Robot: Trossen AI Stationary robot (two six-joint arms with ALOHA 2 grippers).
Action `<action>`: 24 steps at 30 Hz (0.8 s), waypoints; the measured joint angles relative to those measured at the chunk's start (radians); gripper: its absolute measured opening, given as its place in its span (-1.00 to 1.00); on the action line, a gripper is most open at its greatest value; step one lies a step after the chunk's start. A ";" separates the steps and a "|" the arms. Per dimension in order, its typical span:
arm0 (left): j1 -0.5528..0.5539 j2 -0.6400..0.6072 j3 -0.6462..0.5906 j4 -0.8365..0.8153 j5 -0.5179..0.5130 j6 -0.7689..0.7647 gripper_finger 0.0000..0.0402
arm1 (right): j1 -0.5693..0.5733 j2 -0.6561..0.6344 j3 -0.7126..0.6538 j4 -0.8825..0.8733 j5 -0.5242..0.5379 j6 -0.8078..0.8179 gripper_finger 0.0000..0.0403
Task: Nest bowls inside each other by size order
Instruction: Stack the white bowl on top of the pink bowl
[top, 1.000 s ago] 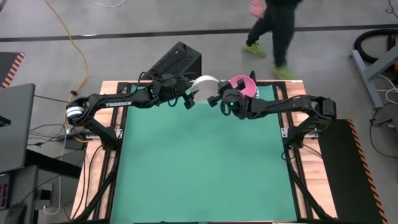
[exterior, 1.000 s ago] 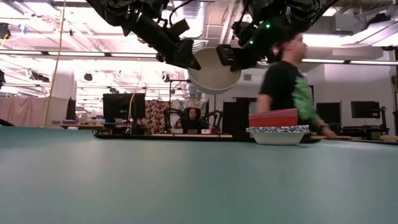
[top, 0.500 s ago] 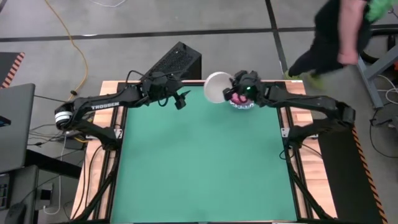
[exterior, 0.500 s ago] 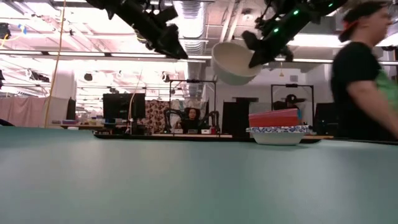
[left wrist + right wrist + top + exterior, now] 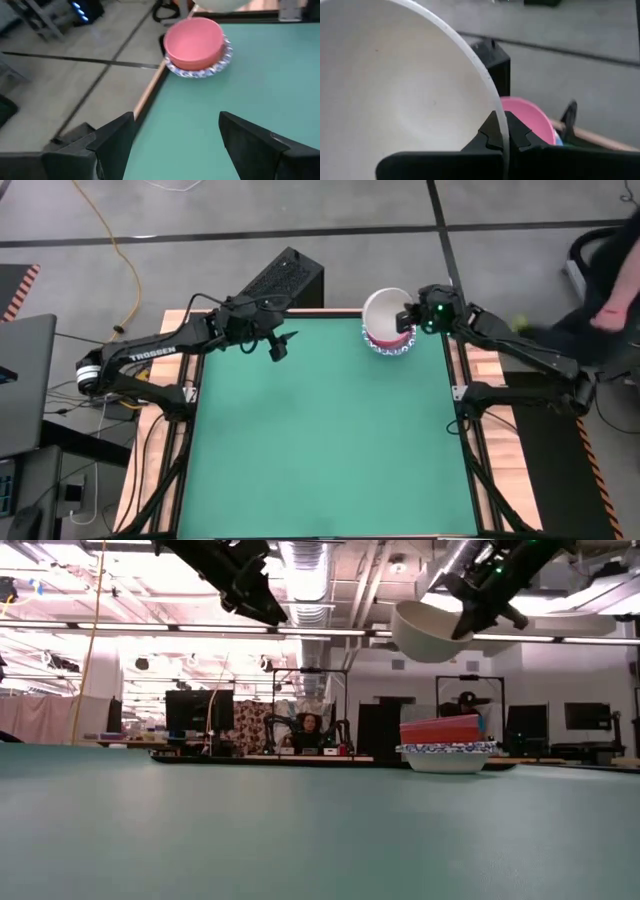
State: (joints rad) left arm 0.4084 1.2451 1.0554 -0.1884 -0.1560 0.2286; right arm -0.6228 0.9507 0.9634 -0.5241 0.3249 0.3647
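Best done by lowering the plain off-white round bowl point(image 5: 385, 313), pinched by its rim in the right hand point(image 5: 503, 134) and held in the air over the stack at the far edge of the green surface point(image 5: 320, 430), level and centred on the pink bowl point(image 5: 194, 42) before letting go, since a tilt risks it catching on the pink rim. Countable here: one off-white bowl, one pink bowl on top of the stack, at least one blue-patterned white bowl point(image 5: 446, 756) beneath it. Left hand point(image 5: 175, 140) spread and empty, well apart from the stack.
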 joint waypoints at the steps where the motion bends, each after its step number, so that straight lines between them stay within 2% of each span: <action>1: 0.000 -0.002 0.000 -0.013 0.014 -0.005 0.39 | -0.019 -0.004 0.000 -0.023 -0.024 0.009 -0.98; 7: -0.017 -0.002 0.000 -0.077 0.047 -0.019 0.39 | -0.149 0.007 0.000 -0.078 -0.234 0.036 -0.98; 13: -0.028 -0.002 0.000 -0.140 0.045 -0.039 0.39 | -0.286 0.084 0.001 -0.077 -0.439 0.047 -0.98; 24: -0.028 -0.001 0.000 -0.184 0.045 -0.057 0.39 | -0.415 0.325 0.217 -0.271 -0.463 -0.036 -0.98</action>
State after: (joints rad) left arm 0.3805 1.2442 1.0550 -0.3720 -0.1112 0.1715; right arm -1.0373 1.2759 1.1801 -0.7955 -0.1383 0.3289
